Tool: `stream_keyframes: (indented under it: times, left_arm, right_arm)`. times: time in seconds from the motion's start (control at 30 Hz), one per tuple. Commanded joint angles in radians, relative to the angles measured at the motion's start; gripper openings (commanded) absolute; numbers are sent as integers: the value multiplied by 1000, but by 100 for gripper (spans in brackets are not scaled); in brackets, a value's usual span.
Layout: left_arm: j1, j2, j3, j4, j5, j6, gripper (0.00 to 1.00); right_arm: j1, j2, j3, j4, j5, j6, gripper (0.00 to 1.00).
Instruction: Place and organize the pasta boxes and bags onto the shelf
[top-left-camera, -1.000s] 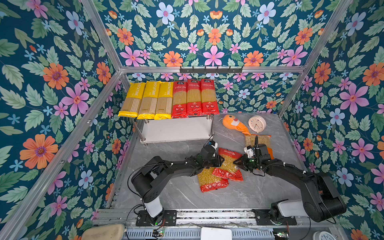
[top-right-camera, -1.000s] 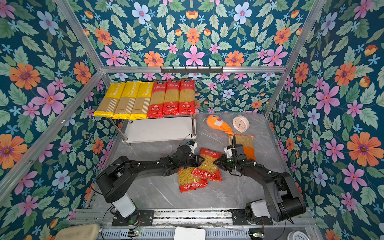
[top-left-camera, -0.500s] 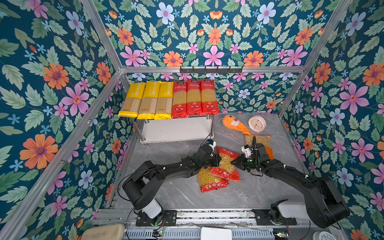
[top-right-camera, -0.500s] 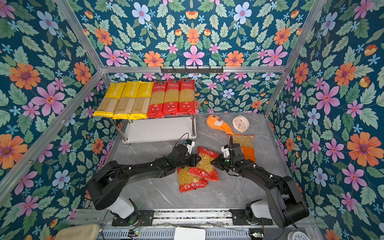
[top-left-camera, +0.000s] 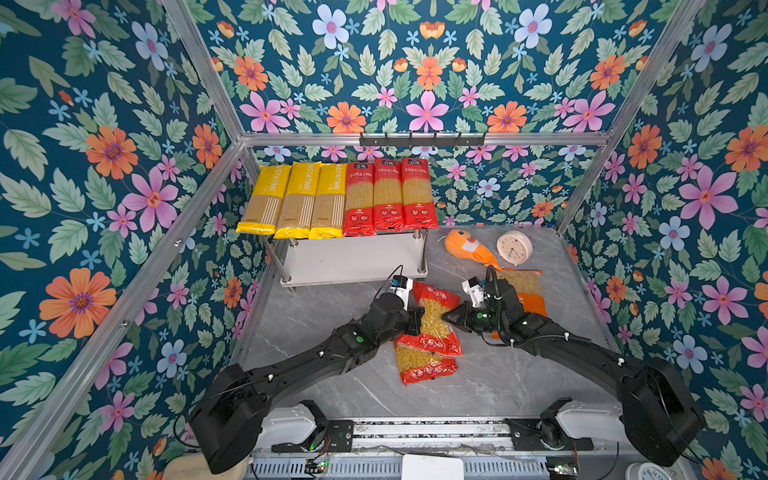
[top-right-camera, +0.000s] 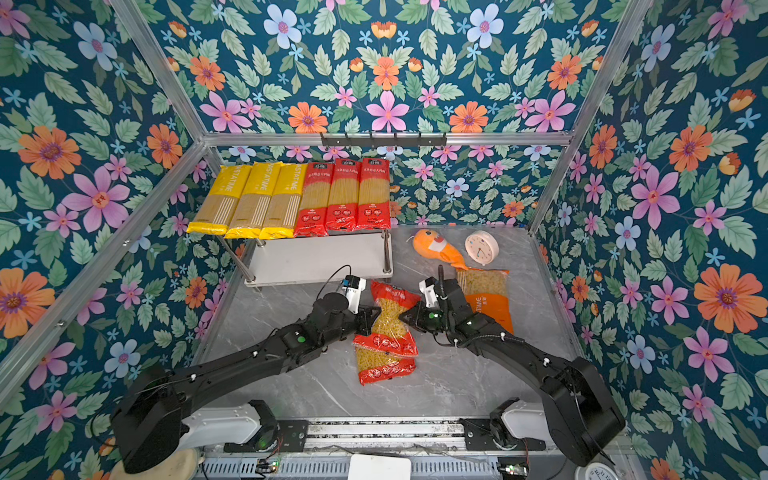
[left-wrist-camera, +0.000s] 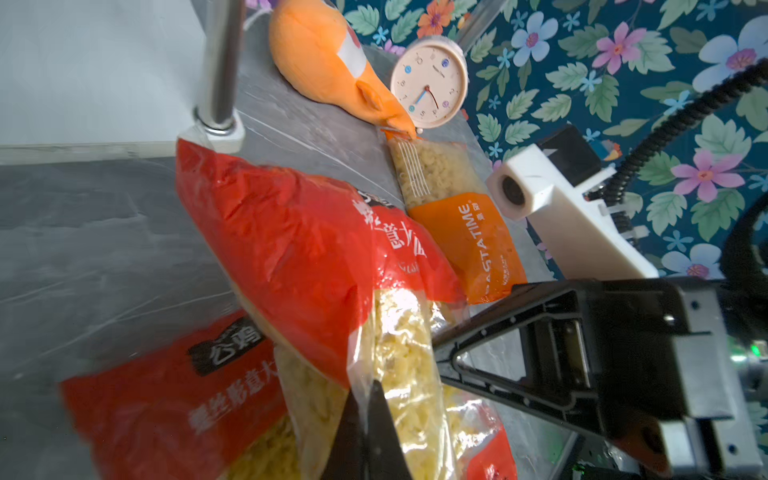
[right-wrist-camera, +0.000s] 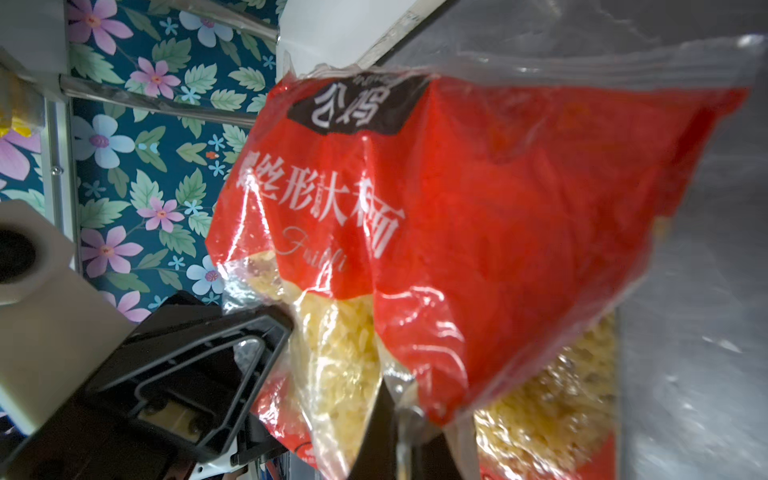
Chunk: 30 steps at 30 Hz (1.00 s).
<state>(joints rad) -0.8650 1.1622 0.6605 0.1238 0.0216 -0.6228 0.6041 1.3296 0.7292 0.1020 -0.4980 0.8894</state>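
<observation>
Over grey tabletop (top-left-camera: 324, 316), left pincer (top-left-camera: 417, 321) and right pincer (top-left-camera: 447, 318), wider earlier, now pinch upper red bag (top-left-camera: 438, 297).

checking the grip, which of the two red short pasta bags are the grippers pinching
The upper red bag, nearer the shelf: left gripper and right gripper pinch its opposite sides. The lower red bag lies partly under it, ungripped.

We see the grey marble tabletop (top-left-camera: 316, 307) carrying a white chrome-posted shelf (top-left-camera: 353, 257) far left, topped by six long plastic spaghetti packs (top-left-camera: 328, 199); far right, orange plush fish (top-left-camera: 467, 249), round clock (top-left-camera: 514, 248), orange pasta bag (top-left-camera: 525, 291)
</observation>
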Motion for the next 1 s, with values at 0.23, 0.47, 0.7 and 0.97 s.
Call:
stream_keyframes:
  times: [0.23, 0.47, 0.7, 0.97]
  left_arm:
    - [9, -292, -167, -112, -220, -66, 0]
    - [11, -459, -278, -197, -359, -127, 0]
    - [35, -561, -257, -318, -514, -103, 0]
    - [307, -455, -178, -226, -398, 82, 0]
  right_arm:
    - [220, 311, 182, 351, 130, 41, 0]
    - [269, 477, 329, 334, 167, 36, 0]
    - [289, 538, 418, 360, 218, 5, 0]
    - [292, 581, 501, 433, 360, -83, 0]
